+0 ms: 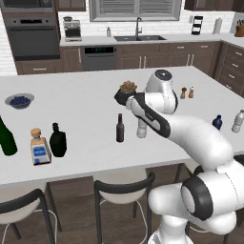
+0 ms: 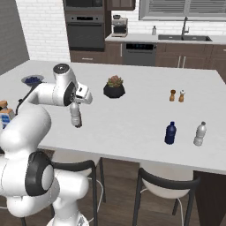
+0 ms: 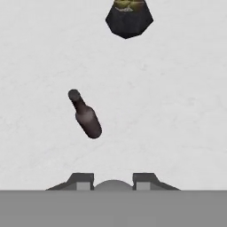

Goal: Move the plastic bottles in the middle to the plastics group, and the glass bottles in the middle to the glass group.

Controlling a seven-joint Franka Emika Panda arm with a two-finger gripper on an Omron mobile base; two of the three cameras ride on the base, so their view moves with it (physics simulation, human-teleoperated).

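My gripper points down over the white counter and is shut on the neck of the small clear ribbed plastic bottle. The bottle's grey cap shows between the fingers, and its lower half peeks out behind my forearm. I cannot tell whether its base touches the counter. The slim brown glass bottle stands just left of it. The squat black bottle stands beside the glass group: a green bottle and a blue-labelled square bottle. The plastics group, a dark blue bottle and a clear bottle, is far right.
A potted succulent sits behind the gripper. Salt and pepper shakers stand further right, and a bowl of blueberries at the far left. Dark stools line the counter's near edge.
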